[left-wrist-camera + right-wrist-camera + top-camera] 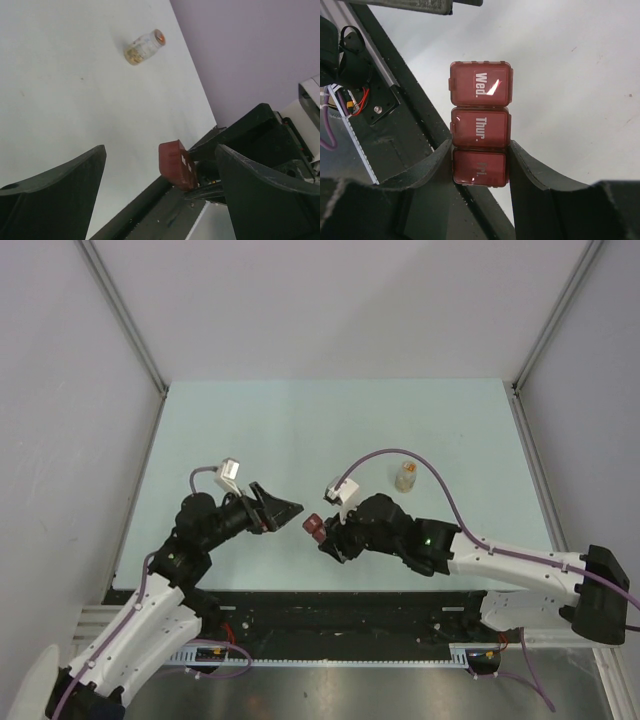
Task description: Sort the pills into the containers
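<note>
Three lids (Wed, Thur, Fri) on red pill box (480,105), all shut. Right gripper (481,155) clamps Fri end only, box held over table (300,420). Left gripper (161,152) spread wide, facing box's free end. Tan pills (134,57) in clear bottle (405,477), well apart. Risk we see: end-only grip lets box pivot or slip if left pries lid; drop would land on table.

The pill box (480,130) sits in the right jaws, left jaws beside it, bottle (405,478) behind on the table (300,430).

Last label on the pill box (479,125), between right fingers (535,180), half illegible.
</note>
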Motion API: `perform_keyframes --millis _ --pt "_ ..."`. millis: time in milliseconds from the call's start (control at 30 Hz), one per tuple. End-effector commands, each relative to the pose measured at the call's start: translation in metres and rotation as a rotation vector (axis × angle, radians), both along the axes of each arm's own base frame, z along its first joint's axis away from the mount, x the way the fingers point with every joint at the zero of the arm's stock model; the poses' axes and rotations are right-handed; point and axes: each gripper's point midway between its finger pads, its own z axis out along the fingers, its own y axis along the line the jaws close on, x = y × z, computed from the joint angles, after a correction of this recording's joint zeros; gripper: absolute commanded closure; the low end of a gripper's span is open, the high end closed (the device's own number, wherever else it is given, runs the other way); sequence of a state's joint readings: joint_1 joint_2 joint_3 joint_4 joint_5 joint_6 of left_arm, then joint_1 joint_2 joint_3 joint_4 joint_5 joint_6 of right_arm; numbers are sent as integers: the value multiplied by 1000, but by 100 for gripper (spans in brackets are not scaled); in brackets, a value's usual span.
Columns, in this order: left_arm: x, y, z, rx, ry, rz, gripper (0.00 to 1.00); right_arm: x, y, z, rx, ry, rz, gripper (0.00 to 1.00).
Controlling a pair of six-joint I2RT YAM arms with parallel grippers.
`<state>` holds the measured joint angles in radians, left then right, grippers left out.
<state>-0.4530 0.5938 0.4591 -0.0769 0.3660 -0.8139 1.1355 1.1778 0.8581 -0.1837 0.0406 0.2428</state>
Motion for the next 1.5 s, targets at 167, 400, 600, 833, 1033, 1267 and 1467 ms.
perform_keyframes --millis 167,400,600,833,1033,1267,1467 --pt "-28 -28 26 -65 -1 -142 12 -8 0 37 82 -62 4 84" --pt "-38 -46 17 -35 21 -202 19 -12 1 40 84 -86 14 84" --pt "-41 -55 17 -24 23 -231 34 -15 2 43 89 -97 23 84" --pt "-47 -62 21 -37 16 -257 45 -14 1 42 76 -110 16 84" --pt "-51 -71 26 -72 1 -280 55 -12 1 45 85 -119 9 84" --pt "-57 -80 25 -96 10 -316 78 -10 -1 50 94 -137 -4 80" --pt "-58 -81 26 -103 13 -314 99 -11 -1 50 97 -133 2 37"
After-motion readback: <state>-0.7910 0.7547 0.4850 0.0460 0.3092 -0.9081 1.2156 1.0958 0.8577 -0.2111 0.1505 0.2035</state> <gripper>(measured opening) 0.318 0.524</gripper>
